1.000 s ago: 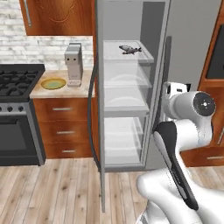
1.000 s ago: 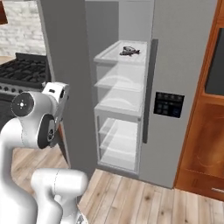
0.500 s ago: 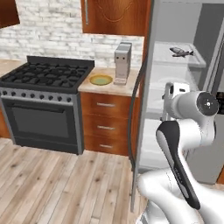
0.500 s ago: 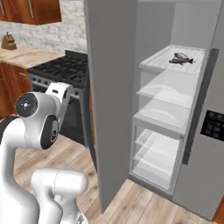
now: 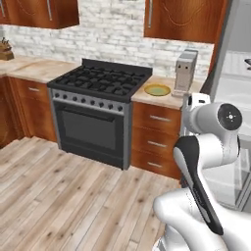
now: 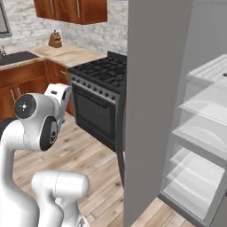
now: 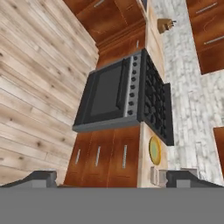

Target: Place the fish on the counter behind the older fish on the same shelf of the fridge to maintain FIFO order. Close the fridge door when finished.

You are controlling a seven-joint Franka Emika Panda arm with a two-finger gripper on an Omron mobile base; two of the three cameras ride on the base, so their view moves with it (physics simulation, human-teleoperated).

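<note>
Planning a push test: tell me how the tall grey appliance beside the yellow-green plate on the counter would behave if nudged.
The grey appliance stands tall and narrow, so a high push would probably tip it rather than slide it. A low push may slide it on the smooth counter. It looks rigid and boxy, unlikely to roll. The plate beside it could get bumped.

Rendered, evenly and brightly lit, no obvious light source. Soft, slightly blurry at low resolution throughout. Faint shading under the counter (image 5: 169, 98) overhang and beside the stove (image 5: 95, 115); no hard cast shadows. No glare on the fridge door (image 6: 153, 106), just flat grey. Hand view rolled sideways, no visible edge distortion.
</note>
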